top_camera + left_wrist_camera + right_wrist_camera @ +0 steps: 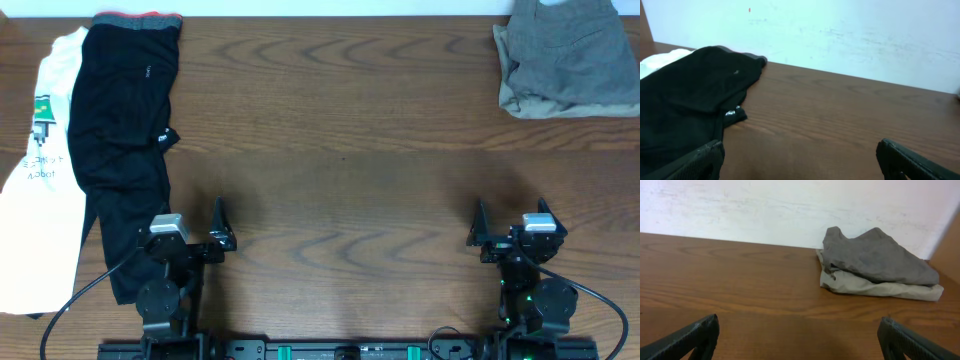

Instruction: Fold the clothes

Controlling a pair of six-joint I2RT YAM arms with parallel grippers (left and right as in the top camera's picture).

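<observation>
Grey shorts [575,45] are lying bunched on the khaki shorts [515,98], long side running roughly left-right. The right gripper [512,222] is sitting well short of them, nearly in line, fingers gaping wide and holding nothing. The left gripper [192,232] is sitting much further off, also wide open, so the right arm's looking like the nearer pick.

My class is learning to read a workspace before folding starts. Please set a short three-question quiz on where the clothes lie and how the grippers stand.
1. True or false: the grey shorts lie on top of the khaki-beige shorts.
2. Which garment overlaps the edge of the white T-shirt? A. black trousers B. grey shorts C. a towel
3. Fill in: the left gripper and the right gripper are both ____ and hold nothing.

Key: 1 true; 2 A; 3 open.
</observation>
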